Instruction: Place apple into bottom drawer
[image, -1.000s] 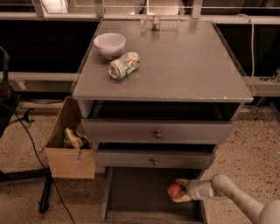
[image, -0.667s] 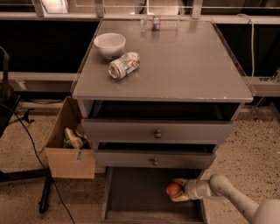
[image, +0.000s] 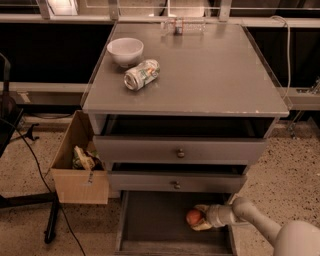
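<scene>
The apple (image: 194, 217) is a small red-orange fruit low in the open bottom drawer (image: 150, 225), near its right side. My gripper (image: 198, 219) reaches into the drawer from the right, and its pale fingers (image: 202, 226) are closed around the apple. The arm runs off to the lower right corner. The apple sits at or just above the drawer's dark floor; I cannot tell if it touches.
Two upper grey drawers with round knobs (image: 180, 153) stand slightly open above. On the cabinet top are a white bowl (image: 125, 51), a crushed silver can (image: 142, 74) and a clear bottle (image: 182, 25). A cardboard box (image: 77, 160) sits at the left.
The gripper and apple have shifted slightly left and down inside the bottom drawer. Nothing else has moved.
</scene>
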